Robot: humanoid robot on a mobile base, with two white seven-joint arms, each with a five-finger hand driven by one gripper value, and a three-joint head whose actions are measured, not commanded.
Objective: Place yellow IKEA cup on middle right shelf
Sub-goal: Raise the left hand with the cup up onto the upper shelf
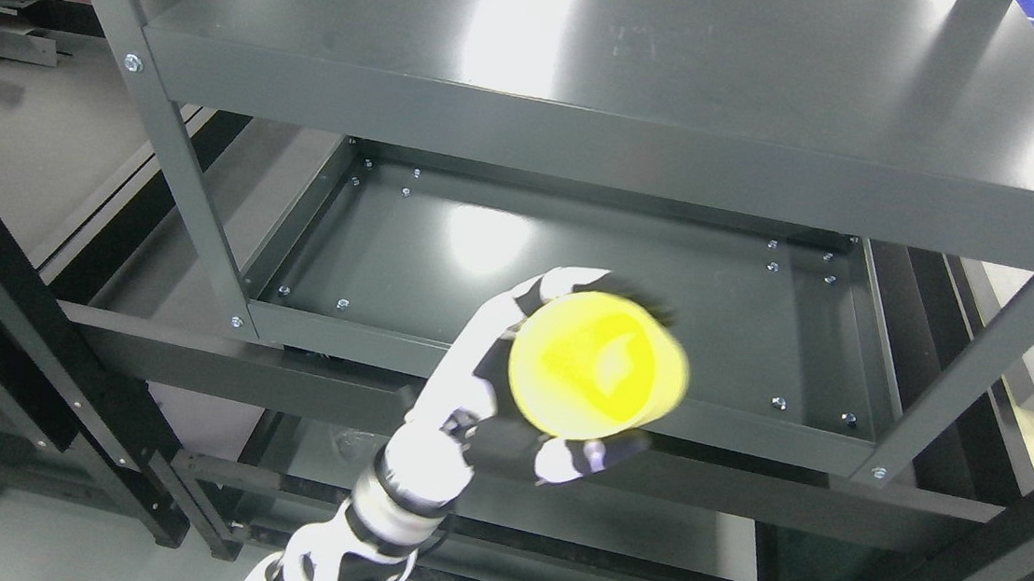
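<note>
Seen from the head camera, the left arm comes in from the bottom edge at about seven o'clock and reaches up toward the middle of the frame, where the left robot hand has its fingers wrapped around the yellow cup. The cup is tipped so that its open mouth faces the camera, showing the bright inside; white fingers curl over its upper rim at eleven o'clock, and the thumb presses under it at six o'clock. The cup appears to be held in the air in front of the shelf unit, over the front edge of the middle shelf, though the steep view makes it hard to say whether it has passed that edge. The middle shelf is a dark grey metal tray with a raised lip and small bolts along its sides. Above it, at twelve o'clock, the top shelf shines with glare. A grey upright post stands at ten o'clock.
</note>
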